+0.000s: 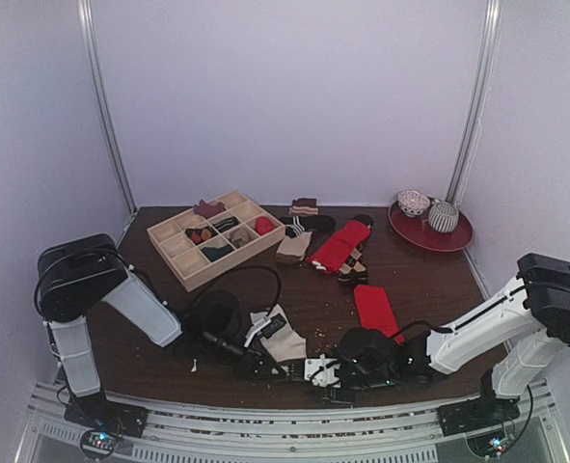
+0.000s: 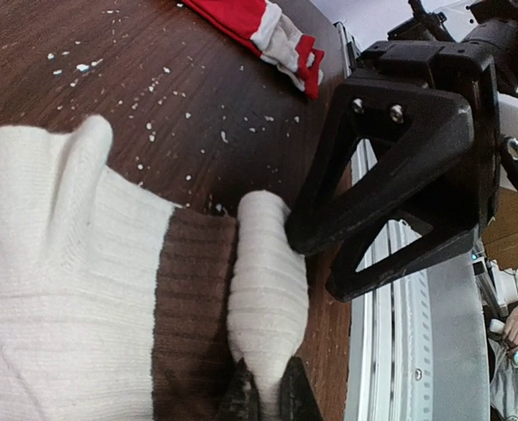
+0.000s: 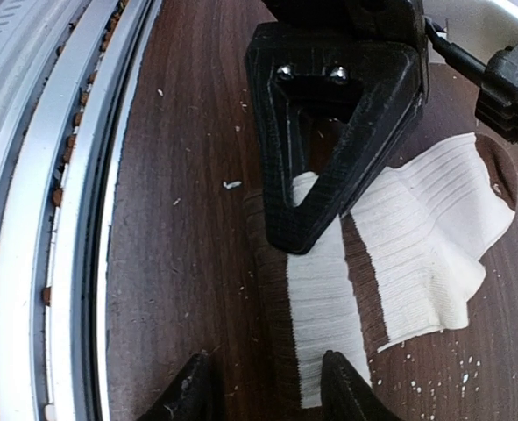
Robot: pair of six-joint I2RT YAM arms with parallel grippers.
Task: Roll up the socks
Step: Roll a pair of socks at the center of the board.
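A cream sock [image 2: 57, 289] with a brown band [image 3: 362, 281] lies flat at the table's near edge, also seen from above [image 1: 280, 333]. Its near end is folded into a small roll [image 2: 267, 289]. My left gripper [image 2: 267, 399] is shut on that roll. My right gripper [image 3: 267, 390] faces it from the right [image 1: 315, 371]. It is open, its fingers straddling the sock's brown edge without squeezing it. A red sock [image 1: 373, 307] with a white-striped end [image 2: 280, 39] lies flat farther right, untouched.
A wooden compartment box [image 1: 231, 268] holding small rolled socks stands at the back left. Several other socks [image 1: 340, 246] lie mid-back. A red plate [image 1: 458, 239] with two bowls sits back right. A metal rail [image 3: 57, 219] runs along the near edge. White crumbs dot the tabletop.
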